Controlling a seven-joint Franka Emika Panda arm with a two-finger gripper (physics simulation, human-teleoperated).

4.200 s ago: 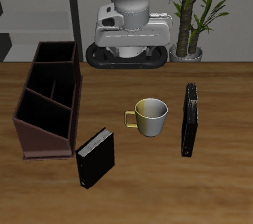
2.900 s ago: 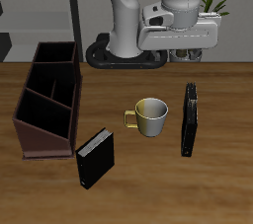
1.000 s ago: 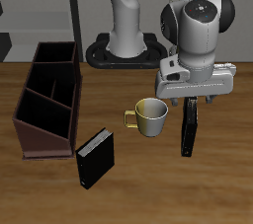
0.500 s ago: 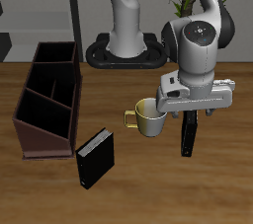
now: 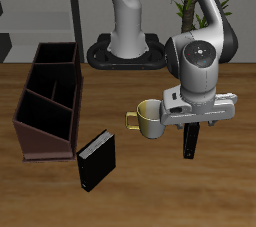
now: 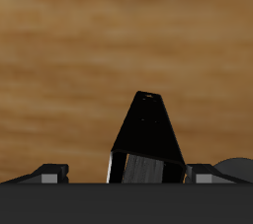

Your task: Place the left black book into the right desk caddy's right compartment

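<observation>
exterior view: the gripper point(image 5: 193, 124) hangs low over the left black book point(image 5: 191, 141), which stands on edge on the wooden table point(image 5: 140, 196) just beside the cream mug point(image 5: 150, 118), on the mug's side away from the right desk caddy point(image 5: 48, 99); a thicker black book point(image 5: 96, 159) lies nearer the table's front edge than the mug, between mug and caddy. wrist view: the left black book point(image 6: 146, 139) rises edge-on between the two fingertips point(image 6: 49, 176), which stand spread on either side of it, though i cannot tell whether they touch it, and the mug's rim point(image 6: 237, 167) shows just beside one finger.
</observation>
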